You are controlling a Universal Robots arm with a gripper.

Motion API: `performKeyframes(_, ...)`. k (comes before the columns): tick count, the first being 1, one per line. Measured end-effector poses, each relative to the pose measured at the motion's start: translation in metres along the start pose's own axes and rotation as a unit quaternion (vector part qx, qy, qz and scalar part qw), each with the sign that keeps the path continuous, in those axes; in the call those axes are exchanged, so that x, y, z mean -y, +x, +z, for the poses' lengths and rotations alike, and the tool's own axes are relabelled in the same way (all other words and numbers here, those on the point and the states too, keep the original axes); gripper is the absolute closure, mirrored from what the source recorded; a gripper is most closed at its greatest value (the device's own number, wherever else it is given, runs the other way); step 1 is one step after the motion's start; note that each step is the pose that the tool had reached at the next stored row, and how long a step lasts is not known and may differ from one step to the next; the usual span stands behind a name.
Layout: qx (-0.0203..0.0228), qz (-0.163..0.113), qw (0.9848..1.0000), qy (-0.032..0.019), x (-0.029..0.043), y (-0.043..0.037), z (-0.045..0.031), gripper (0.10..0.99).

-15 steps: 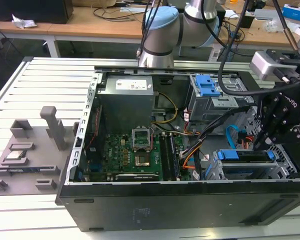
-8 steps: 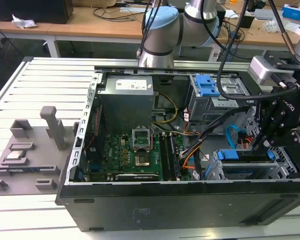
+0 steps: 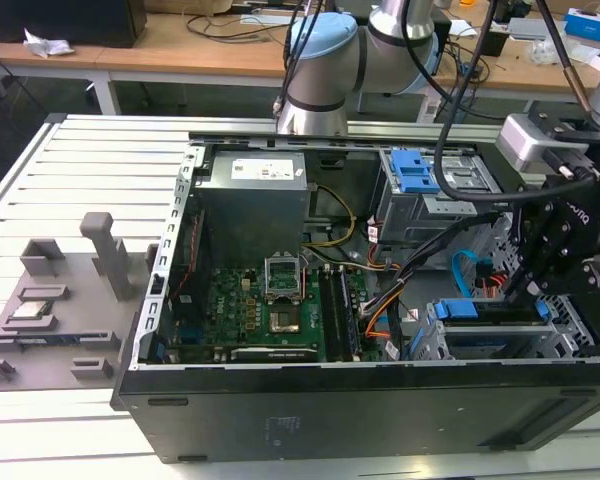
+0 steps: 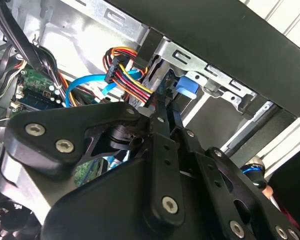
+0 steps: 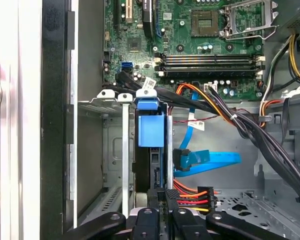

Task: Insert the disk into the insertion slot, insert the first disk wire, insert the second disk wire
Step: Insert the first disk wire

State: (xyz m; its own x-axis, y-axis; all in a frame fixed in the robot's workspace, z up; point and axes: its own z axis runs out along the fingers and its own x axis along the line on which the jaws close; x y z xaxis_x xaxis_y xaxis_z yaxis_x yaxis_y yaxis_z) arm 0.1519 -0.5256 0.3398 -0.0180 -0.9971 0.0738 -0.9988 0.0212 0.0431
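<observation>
Exterior view: disk (image 3: 490, 322) seated in the insertion slot (image 3: 578, 335) at the case corner on the exterior view's right. Cables crowd the slot's inner side. Gripper (image 3: 525, 290) drops in from above, wrist tilted.

First wrist view: the disk's blue carrier (image 5: 151, 129) sits tight between the slot rails. Fingers are pinched on the disk wire (image 5: 190, 197) at the disk's edge, with a blue cable (image 5: 210, 160) just beside.

Second wrist view: fingers are narrow, and the case wall (image 4: 230, 45) is near.
</observation>
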Motion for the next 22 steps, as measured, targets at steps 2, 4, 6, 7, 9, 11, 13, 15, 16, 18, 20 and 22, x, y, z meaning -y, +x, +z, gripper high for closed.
performKeyframes(2, 0.0000, 0.000, 1.0000, 0.0000, 0.0001, -0.0001, 0.0020, 0.918)
performKeyframes(4, -0.0001, 0.000, 1.0000, 0.0000, 0.0001, -0.0001, 0.0025, 0.918)
performKeyframes(6, 0.0003, 0.000, 1.0000, 0.0001, 0.0002, -0.0002, 0.0030, 0.910)
performKeyframes(7, 0.0002, 0.000, 1.0000, 0.0000, 0.0001, -0.0002, 0.0030, 0.843)
performKeyframes(9, 0.0001, 0.000, 1.0000, 0.0000, 0.0001, -0.0002, 0.0026, 0.843)
performKeyframes(11, 0.0001, 0.000, 1.0000, 0.0000, -0.0001, 0.0001, -0.0013, 0.843)
performKeyframes(13, 0.0000, 0.000, 1.0000, 0.0000, -0.0004, 0.0002, -0.0074, 0.843)
performKeyframes(15, 0.0001, 0.000, 1.0000, 0.0000, -0.0007, 0.0001, -0.0151, 0.843)
performKeyframes(16, 0.0000, 0.000, 1.0000, 0.0000, -0.0010, -0.0010, -0.0201, 0.843)
performKeyframes(18, -0.0006, 0.000, 1.0000, 0.0000, -0.0015, -0.0047, -0.0311, 0.859)
performKeyframes(20, -0.0006, 0.000, 1.0000, 0.0000, -0.0019, -0.0049, -0.0398, 0.980)
performKeyframes(22, -0.0004, 0.000, 1.0000, 0.0000, -0.0019, -0.0049, -0.0406, 0.980)
